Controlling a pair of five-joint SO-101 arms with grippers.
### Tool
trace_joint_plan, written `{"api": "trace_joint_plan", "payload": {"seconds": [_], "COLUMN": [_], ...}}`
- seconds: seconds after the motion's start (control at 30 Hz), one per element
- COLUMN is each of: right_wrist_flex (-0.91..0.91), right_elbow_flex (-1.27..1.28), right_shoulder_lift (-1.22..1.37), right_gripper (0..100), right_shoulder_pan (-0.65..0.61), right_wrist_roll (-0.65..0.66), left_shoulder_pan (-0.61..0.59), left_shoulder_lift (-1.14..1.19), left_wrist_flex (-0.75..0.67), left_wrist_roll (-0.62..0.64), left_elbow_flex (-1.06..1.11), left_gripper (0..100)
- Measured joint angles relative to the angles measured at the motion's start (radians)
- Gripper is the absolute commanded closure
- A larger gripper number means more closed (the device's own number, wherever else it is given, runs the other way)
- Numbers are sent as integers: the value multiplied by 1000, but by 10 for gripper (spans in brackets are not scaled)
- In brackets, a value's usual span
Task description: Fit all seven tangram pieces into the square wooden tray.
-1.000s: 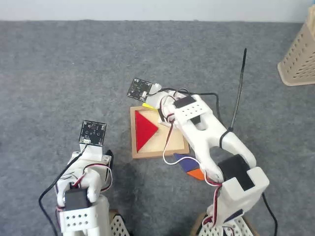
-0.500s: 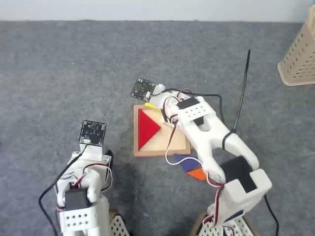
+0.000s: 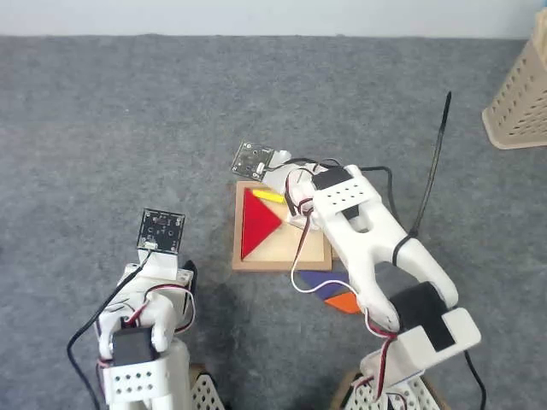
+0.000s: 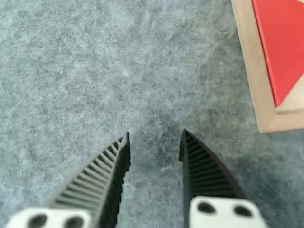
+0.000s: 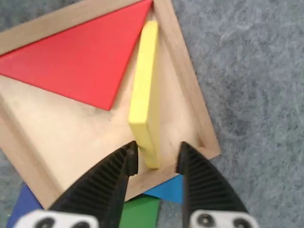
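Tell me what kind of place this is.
Probably a robot test bench, not a home or factory: a left arm and a right arm, small and white, stand side by side on a grey carpet-like tabletop, with a wooden tangram tray before them and a beige perforated basket at the edge.

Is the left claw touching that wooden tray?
Apart. The left wrist view shows bare carpet between the left gripper and the tray.
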Motion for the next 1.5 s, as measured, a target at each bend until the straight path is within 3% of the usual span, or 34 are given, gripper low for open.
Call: {"api": "trace_joint_plan", "payload": {"seconds": [0.67,0.93,1.27,1.37,1.5], "right_wrist_flex": [-8,-117,-169,-204,-321], "right_elbow_flex": [-2,0,3,2,-57], "right_shoulder_lift": [74,89,89,89,129], "right_gripper": [991,991,991,991,990], "right_shoulder_pan": [0,38,75,77,75], "right_wrist_roll": [2,32,-23,-84,-299], "left_shoulder_pan": [0,0,0,0,0], "left_shoulder_lift": [0,0,0,0,0], "left_wrist_flex": [0,0,0,0,0], "left_wrist_roll": [0,0,0,0,0], "left_elbow_flex": [0,0,0,0,0], "left_gripper": [832,832,832,832,832]}}
